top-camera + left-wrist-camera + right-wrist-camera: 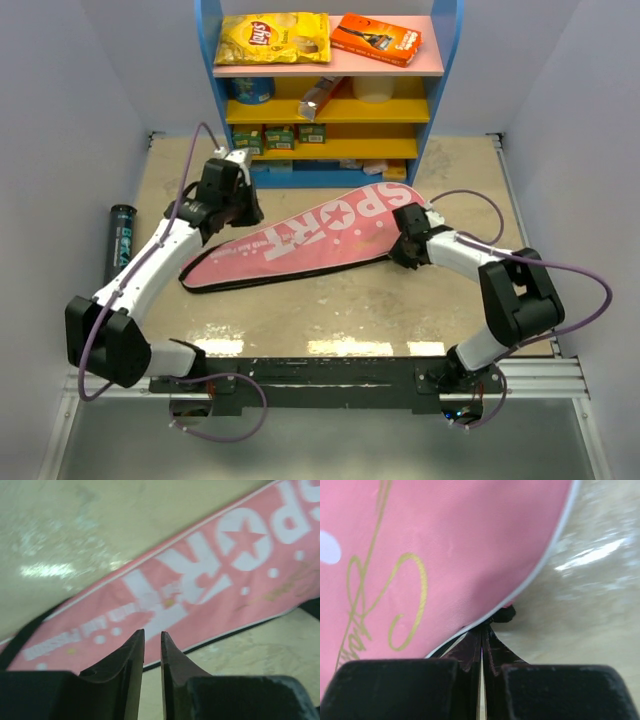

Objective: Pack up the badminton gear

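The pink racket-shaped bag [300, 240] lettered SPORT lies flat on the table, running diagonally. My left gripper [247, 208] hovers over its upper left edge; in the left wrist view the gripper [152, 635] has its jaws nearly together with nothing between them, above the bag [215, 565]. My right gripper [398, 256] is at the bag's wide right end. In the right wrist view it [482, 627] is shut on the black zip pull [503, 614] at the rim of the bag [420, 545]. The black tube [120, 242] lies at the far left. Rackets and shuttlecock are out of view.
A blue shelf unit [330, 110] stands at the back, with a yellow crisp packet [272, 38] and an orange box [375, 37] on its top. White walls close in on both sides. The table's metal rail [330, 375] runs along the near edge.
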You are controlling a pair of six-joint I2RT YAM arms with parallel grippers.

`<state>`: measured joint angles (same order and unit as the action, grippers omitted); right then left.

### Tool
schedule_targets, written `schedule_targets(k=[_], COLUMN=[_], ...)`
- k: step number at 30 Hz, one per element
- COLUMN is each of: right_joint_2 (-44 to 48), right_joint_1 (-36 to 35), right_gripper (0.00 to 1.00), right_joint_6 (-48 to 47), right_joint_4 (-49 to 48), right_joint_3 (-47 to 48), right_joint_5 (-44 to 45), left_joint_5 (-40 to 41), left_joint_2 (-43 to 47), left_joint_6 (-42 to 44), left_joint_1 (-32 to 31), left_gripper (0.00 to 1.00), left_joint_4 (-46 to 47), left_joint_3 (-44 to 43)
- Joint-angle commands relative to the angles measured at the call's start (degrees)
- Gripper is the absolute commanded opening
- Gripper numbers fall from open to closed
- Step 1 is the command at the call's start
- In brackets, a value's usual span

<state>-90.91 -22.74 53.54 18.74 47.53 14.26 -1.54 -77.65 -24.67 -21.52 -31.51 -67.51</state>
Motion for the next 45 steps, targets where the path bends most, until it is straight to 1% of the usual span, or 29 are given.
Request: schedule_targets(k=[1, 4, 8, 9, 12, 18, 19, 24, 26, 30, 32, 34, 36, 37, 41, 45], right_joint_2=[1.8, 3.0, 4.2, 4.3, 4.7, 4.3, 4.3, 4.6, 4.6, 4.4, 4.3, 3.6, 2.9, 2.6, 3.2, 2.9], right_joint_1=[4.3, 5.2, 5.9, 5.8, 6.0, 6.0, 6.0, 5.9, 5.8, 5.3, 3.2, -0.9, -3.8, -6.6, -12.5, -18.3], right_gripper=[0.0, 0.0, 0.0, 0.0, 0.0, 0.0, 0.0, 0.0, 0.0, 0.0, 0.0, 0.0, 0.0, 0.0, 0.0, 0.0], right_joint_6=[-6.1, -6.9, -7.7, -7.7, -7.9, -8.3, -8.4, -8.2, -8.4, -8.9, -8.9, -8.5, -7.3, -6.4, -3.4, -1.8], right_joint_4=[4.3, 4.6, 4.6, 4.6, 4.4, 3.3, 3.1, 2.0, 1.4, 0.4, 0.1, 0.1, 0.8, 0.8, 0.1, -1.9], right_joint_3=[-1.7, -1.0, -0.4, -0.3, -0.4, -0.9, -0.9, -2.1, -2.4, -2.8, -2.6, -1.7, -1.0, -0.8, -1.6, -1.2], right_joint_5=[4.3, 3.8, 2.9, 2.7, 2.1, 0.5, 0.2, -0.6, -0.5, -2.7, -3.0, -2.8, -2.5, -3.0, -3.8, -7.2], left_joint_5=[3.2, 2.3, 1.9, -0.7, -2.9, -3.7, -3.6, -0.3, -0.6, -1.6, -1.9, -2.3, -2.6, -2.7, -3.3, -4.1], left_joint_2=[0.5, -2.0, -6.4, -6.5, -5.2, -4.3, -4.1, -6.1, -7.9, -9.6, -10.6, -11.5, -11.9, -12.2, -12.4, -12.4], left_joint_6=[-0.2, -1.3, -1.4, -1.4, -0.7, 0.5, 0.5, -2.2, -3.5, -4.7, -5.0, -5.2, -5.5, -5.5, -5.8, -5.8], left_joint_1=[6.7, 8.7, 9.6, 9.6, 9.5, 8.8, 8.1, -0.8, -2.9, -4.3, -4.9, -5.4, -5.9, -6.2, -6.6, -6.7], left_gripper=[0.26, 0.27, 0.25, 0.24, 0.22, 0.2, 0.2, 0.2, 0.2, 0.19, 0.19, 0.19, 0.18, 0.18, 0.18, 0.18], left_joint_4=[-5.9, -7.4, -9.2, -9.3, -8.7, -8.7, -8.6, -7.7, -6.6, -2.8, -1.8, -0.6, 0.5, 0.7, 1.9, 3.5], left_joint_3=[8.3, 10.7, 12.6, 13.6, 15.8, 18.9, 19.2, 20.4, 20.9, 23.1, 23.7, 24.0, 24.2, 24.2, 24.5, 25.4])
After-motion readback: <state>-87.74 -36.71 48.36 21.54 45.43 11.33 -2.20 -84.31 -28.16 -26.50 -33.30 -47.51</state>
